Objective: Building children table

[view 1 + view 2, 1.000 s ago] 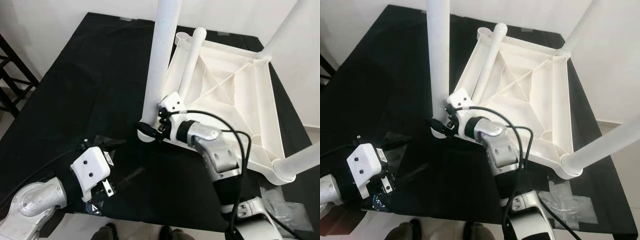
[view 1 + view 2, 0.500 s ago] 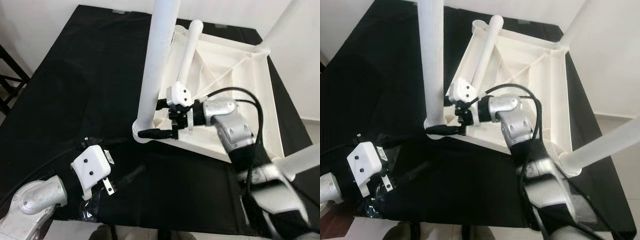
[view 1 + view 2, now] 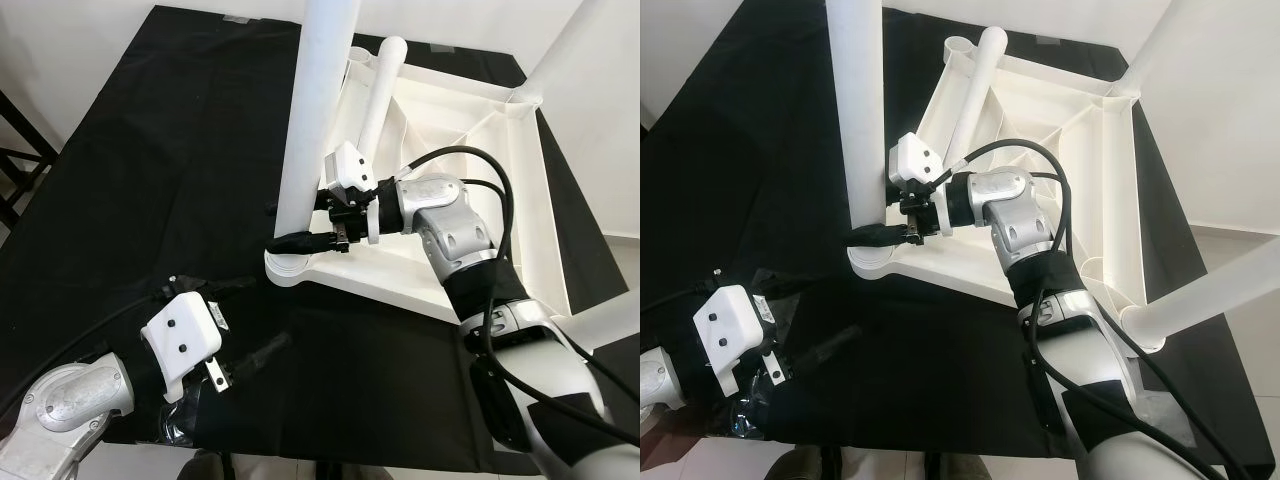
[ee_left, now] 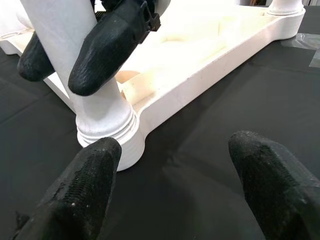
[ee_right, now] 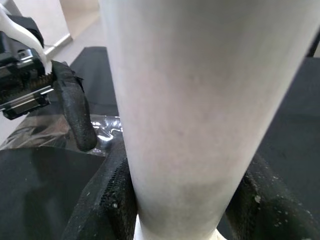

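The white children's table (image 3: 470,215) lies upside down on a black cloth. Three of its legs stand upright in corner sockets. A loose white leg (image 3: 378,95) rests inside the tabletop's far left corner. My right gripper (image 3: 292,240) is shut on the near-left leg (image 3: 318,110), just above its socket (image 3: 285,270). In the right wrist view the leg (image 5: 180,125) sits between the black fingers (image 5: 107,200). My left gripper (image 4: 175,185) is open with nothing in it, low over the cloth a short way in front of that socket (image 4: 107,137).
The black cloth (image 3: 160,150) covers the whole work surface; its near edge is just behind my left arm. Crinkled clear plastic (image 3: 178,428) lies under the left gripper. A dark rack (image 3: 15,150) stands off the left side. White wall lies beyond.
The camera has shifted. My right arm has swung over the tabletop, and its fingers hold the leg a little higher than before. The left gripper has stayed roughly in place.
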Controlling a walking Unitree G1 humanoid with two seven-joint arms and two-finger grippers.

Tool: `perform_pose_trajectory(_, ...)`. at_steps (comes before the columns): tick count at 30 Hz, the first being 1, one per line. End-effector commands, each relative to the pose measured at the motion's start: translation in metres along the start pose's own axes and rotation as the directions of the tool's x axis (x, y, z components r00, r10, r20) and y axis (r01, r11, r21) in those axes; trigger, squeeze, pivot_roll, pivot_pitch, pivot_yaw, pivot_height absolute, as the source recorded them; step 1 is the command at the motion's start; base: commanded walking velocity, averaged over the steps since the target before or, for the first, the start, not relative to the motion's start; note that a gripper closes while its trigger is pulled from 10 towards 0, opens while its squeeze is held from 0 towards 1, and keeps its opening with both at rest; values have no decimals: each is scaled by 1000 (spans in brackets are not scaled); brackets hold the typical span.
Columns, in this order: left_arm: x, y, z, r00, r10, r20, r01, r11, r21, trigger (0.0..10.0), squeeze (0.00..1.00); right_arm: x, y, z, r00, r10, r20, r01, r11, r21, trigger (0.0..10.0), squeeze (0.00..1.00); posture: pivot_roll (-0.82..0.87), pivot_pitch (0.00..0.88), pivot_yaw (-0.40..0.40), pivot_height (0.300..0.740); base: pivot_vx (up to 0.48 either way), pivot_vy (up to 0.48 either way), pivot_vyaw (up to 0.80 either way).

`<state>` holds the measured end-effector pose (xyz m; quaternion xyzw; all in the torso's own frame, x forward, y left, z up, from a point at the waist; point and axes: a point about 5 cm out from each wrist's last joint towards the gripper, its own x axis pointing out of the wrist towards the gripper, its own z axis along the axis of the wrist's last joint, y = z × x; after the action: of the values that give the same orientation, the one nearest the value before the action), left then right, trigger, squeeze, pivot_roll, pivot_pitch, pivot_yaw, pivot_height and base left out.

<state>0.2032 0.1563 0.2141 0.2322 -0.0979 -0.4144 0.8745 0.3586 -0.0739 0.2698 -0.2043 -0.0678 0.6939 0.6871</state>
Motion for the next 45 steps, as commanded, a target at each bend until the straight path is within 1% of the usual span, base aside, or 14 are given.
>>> perform_pose_trajectory(1, -2, -3, 0, 1000, -22, -8, 22, 1000, -5, 10000, 0, 0, 6, -5, 998, 56, -5, -56, 998, -10, 0, 0, 151, 297, -137, 740, 0, 0, 0)
perform_pose_trajectory(7, -2, -3, -1, 1000, -24, -9, 24, 1000, -6, 10000, 0, -11, 20, -31, 990, -142, -25, 144, 987, 71, 0, 0, 138, 295, -153, 740, 0, 0, 0)
perform_pose_trajectory(8, -3, -3, -1, 1000, -24, -10, 24, 1000, -7, 10000, 0, 1, 24, -49, 835, -540, -107, 550, 826, 124, 0, 0, 135, 294, -150, 740, 0, 0, 0)
perform_pose_trajectory(9, -3, -3, -1, 1000, -24, -10, 24, 1000, -7, 10000, 0, 1, 24, -49, 835, -540, -107, 550, 826, 124, 0, 0, 135, 294, -150, 740, 0, 0, 0)
perform_pose_trajectory(10, -4, -2, -2, 1000, -24, -11, 24, 1000, -7, 10000, 0, -2, 30, -61, 600, -775, -198, 799, 588, 124, 0, 0, 135, 294, -150, 740, 0, 0, 0)
perform_pose_trajectory(12, -5, -1, -4, 999, -26, -22, 26, 1000, -2, 10000, 0, 11, 75, -76, 527, -795, -301, 850, 491, 193, 0, 0, 147, 297, -132, 740, 0, 0, 0)
perform_pose_trajectory(21, 1, 1, -3, 999, -36, 2, 36, 999, -1, 10000, 0, 15, 72, -65, 595, -749, -293, 798, 593, 106, 0, 0, 124, 258, -136, 740, 0, 0, 0)
perform_pose_trajectory(22, 0, 1, -3, 999, -32, 2, 32, 999, 1, 10000, 0, 14, 69, -63, 596, -747, -295, 797, 596, 100, 8824, 0, 125, 255, -134, 740, 0, 0, 0)
perform_pose_trajectory(25, 0, 2, -3, 1000, -28, 0, 28, 1000, 3, 10000, 0, 12, 64, -61, 608, -740, -287, 789, 601, 123, 10000, 0, 125, 255, -132, 740, 0, 0, 0)
perform_pose_trajectory(26, -1, 2, -3, 1000, -27, 0, 27, 1000, 4, 10000, 0, 13, 59, -55, 644, -721, -256, 764, 623, 167, 10000, 1000, 125, 256, -128, 740, 0, 0, 0)
perform_pose_trajectory(33, 1, 1, -3, 999, -36, 5, 36, 999, 1, 10000, 0, 12, 50, -4, 854, -518, 55, 512, 854, 95, 10000, 1000, 122, 257, -127, 740, 0, 0, 0)
perform_pose_trajectory(34, 2, 0, -3, 999, -37, 7, 37, 999, 0, 10000, 0, 7, 47, 5, 901, -423, 93, 423, 906, 21, 10000, 208, 123, 257, -129, 740, 0, 0, 0)
perform_pose_trajectory(36, 3, 0, -3, 999, -37, 8, 37, 999, 0, 10000, 0, 0, 39, 6, 927, -364, 87, 368, 929, -34, 10000, 0, 126, 256, -135, 740, 0, 0, 0)
perform_pose_trajectory(45, 4, -1, -3, 999, -34, 10, 34, 999, 2, 10000, 0, 0, 15, -9, 989, -145, -33, 142, 987, -74, 10000, 0, 140, 255, -141, 740, 0, 0, 0)
